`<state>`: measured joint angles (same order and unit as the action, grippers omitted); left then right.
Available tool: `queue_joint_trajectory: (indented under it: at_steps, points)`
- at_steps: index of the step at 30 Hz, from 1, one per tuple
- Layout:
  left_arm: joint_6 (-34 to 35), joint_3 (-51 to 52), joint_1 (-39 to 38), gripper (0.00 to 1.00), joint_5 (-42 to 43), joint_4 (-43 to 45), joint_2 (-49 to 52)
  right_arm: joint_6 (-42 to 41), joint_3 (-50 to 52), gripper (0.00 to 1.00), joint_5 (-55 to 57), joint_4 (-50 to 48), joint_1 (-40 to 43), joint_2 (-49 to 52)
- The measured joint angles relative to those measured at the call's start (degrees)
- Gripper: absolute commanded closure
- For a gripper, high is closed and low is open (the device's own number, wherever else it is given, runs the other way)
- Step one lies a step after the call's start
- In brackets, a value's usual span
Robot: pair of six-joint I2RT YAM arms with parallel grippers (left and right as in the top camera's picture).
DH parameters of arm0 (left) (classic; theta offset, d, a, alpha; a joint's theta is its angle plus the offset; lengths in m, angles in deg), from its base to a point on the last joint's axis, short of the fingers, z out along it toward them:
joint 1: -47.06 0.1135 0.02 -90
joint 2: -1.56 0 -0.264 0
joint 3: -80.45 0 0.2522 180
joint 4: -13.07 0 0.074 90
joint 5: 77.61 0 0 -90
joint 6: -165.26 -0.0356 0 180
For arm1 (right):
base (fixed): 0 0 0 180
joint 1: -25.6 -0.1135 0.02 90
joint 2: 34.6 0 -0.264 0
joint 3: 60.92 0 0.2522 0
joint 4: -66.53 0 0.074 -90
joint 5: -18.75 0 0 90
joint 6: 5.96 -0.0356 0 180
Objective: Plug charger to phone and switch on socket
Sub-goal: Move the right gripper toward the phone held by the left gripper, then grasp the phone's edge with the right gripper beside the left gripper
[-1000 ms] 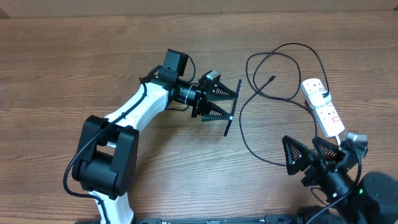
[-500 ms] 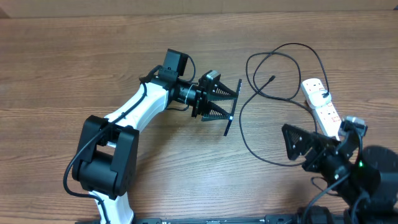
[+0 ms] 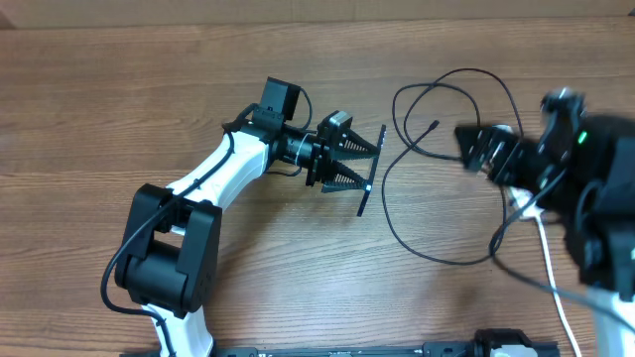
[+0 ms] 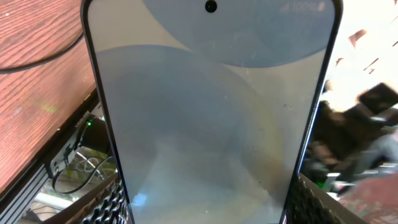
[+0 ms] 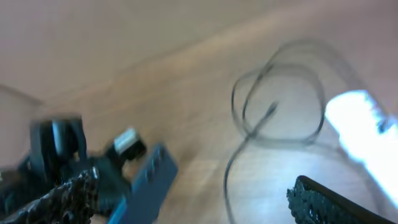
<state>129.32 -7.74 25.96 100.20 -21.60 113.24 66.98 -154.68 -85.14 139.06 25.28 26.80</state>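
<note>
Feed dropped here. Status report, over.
Left pincer shut on phone, held on edge. Right pincer open, empty. Charger connector loose on table, unplugged. Nothing in the way.

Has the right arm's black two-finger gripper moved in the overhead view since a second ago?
Yes. The right gripper swung up the picture, toward the looped thin black charger cable.

Matt wood-grain table, glossy glass-fronted phone, smooth white plastic socket
</note>
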Motion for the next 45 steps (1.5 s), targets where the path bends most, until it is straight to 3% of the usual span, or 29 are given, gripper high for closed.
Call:
queue_joint_trajectory:
  at_steps: [7, 16, 22, 27, 34, 40, 45]
  points:
    - [0.02, 0.00, 0.00, 0.54, 0.04, -0.02, 0.00, 5.38, -17.20, 0.00, 1.29, -0.63, -5.75, 13.73]
    - [0.02, 0.00, 0.00, 0.54, 0.04, 1.22, 0.00, 10.71, -17.70, 0.03, -12.66, -0.07, -8.57, 19.69]
    - [0.02, 0.00, 0.00, 0.53, 0.04, 1.73, 0.00, 8.55, -17.73, 0.03, -4.70, 7.91, -15.96, 16.02]
    - [0.02, 0.00, 0.00, 0.53, 0.04, 2.14, 0.00, -0.35, -17.81, 0.03, 12.15, 14.86, -30.93, 13.46]
    - [0.02, 0.00, 0.00, 0.54, 0.07, 2.62, 0.00, -24.59, -17.84, 0.03, 36.28, 22.93, -48.83, 13.64]
    - [0.02, 0.00, 0.00, 0.54, 0.04, 2.73, 0.00, -40.00, -15.58, 0.02, 48.83, 24.85, -56.76, 15.43]
    - [0.02, 0.00, 0.00, 0.54, 0.04, 2.71, 0.00, -47.39, -10.80, 0.02, 52.98, 23.34, -59.69, 17.29]
